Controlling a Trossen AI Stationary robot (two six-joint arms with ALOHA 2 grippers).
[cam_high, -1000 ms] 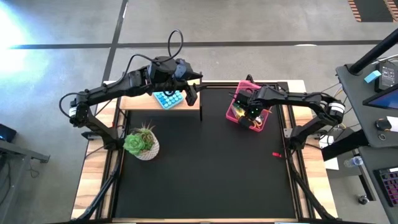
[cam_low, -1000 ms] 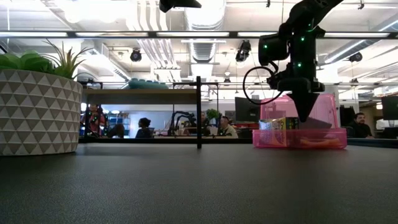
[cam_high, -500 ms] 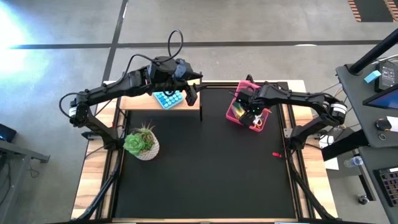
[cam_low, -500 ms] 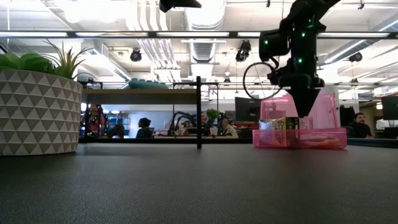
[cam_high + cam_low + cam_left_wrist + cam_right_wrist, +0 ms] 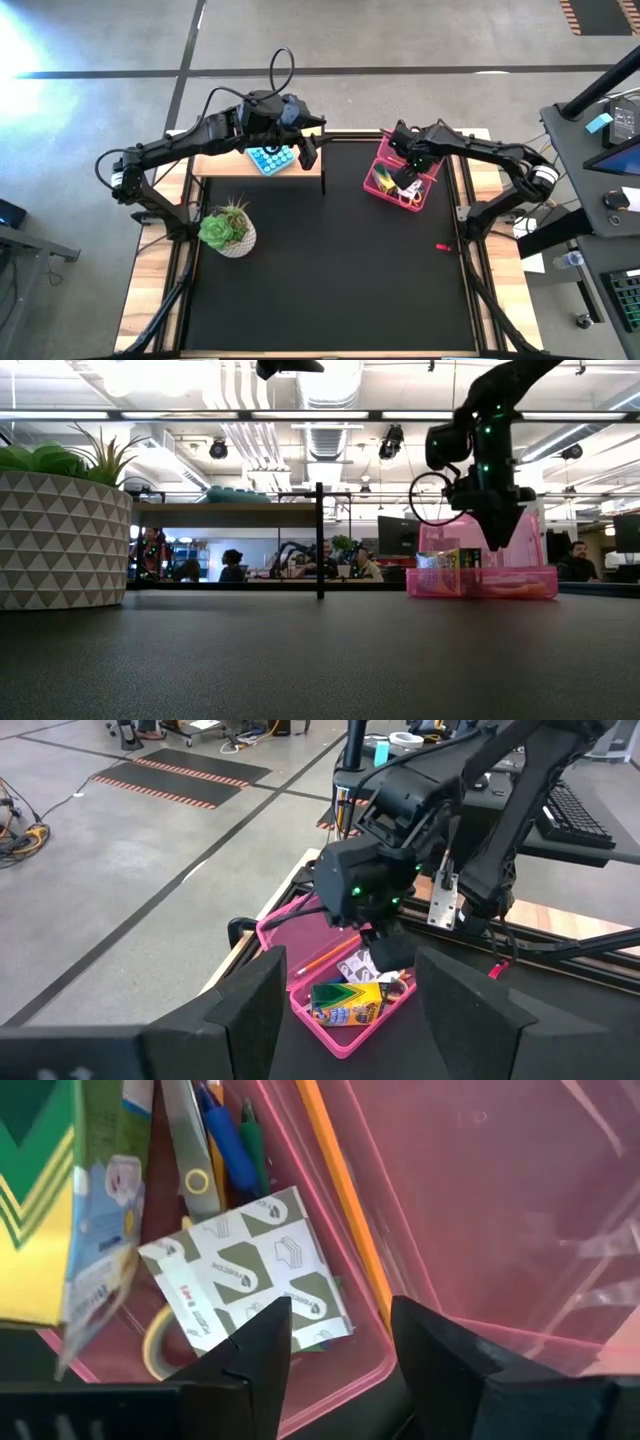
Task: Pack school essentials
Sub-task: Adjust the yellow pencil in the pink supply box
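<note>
Right end effector point(image 5: 408, 172), fingers apart and empty, is being held just above the pink case point(image 5: 428, 188); the note pad point(image 5: 250, 1270) is lying directly beneath it, inside.

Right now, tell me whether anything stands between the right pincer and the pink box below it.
Nothing visible does. The right pincer hangs open directly over the pink box, with only air above the packed crayon box and note pad.
</note>
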